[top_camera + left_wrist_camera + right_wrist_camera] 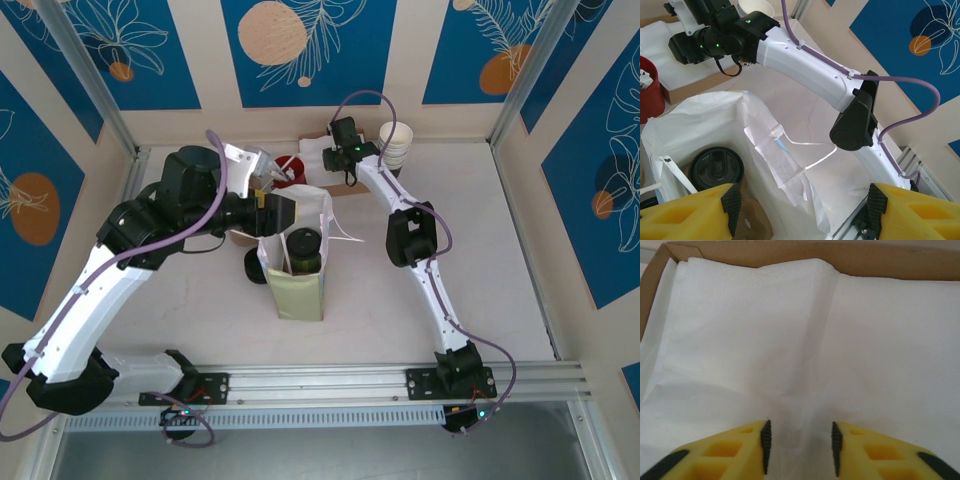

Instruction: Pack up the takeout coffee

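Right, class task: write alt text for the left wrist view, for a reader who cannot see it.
The takeout coffee, showing its round black plastic lid, sits inside an open white paper bag. The left gripper hangs above with yellow fingers spread wide; the white right arm crosses behind.

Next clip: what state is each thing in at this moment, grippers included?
takeout coffee: lidded, upright inside the bag.
paper bag: standing, mouth open.
left gripper: open, at the bag's mouth.
right gripper: jaws partly apart over the napkins; grip unclear.
napkins: creased, lying in the cardboard tray.
cream cups: nested, lidless.
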Robot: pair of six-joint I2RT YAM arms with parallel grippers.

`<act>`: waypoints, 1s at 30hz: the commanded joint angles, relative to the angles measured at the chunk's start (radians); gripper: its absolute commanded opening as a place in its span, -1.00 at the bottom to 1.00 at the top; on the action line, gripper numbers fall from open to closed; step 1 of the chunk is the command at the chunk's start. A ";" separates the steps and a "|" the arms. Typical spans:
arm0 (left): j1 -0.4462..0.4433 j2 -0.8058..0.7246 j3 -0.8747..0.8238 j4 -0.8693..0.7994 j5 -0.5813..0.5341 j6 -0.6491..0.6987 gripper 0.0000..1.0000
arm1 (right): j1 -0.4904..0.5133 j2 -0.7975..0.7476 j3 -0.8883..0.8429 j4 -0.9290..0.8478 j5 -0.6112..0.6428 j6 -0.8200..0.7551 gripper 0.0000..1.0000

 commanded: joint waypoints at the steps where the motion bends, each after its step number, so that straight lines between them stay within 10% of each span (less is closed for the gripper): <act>1: -0.002 -0.021 -0.016 -0.008 -0.014 0.017 0.38 | -0.006 -0.017 0.012 -0.002 0.004 0.004 -0.10; 30: -0.002 -0.021 -0.032 -0.001 -0.012 0.012 0.39 | -0.013 0.013 -0.011 -0.006 -0.023 0.024 -0.36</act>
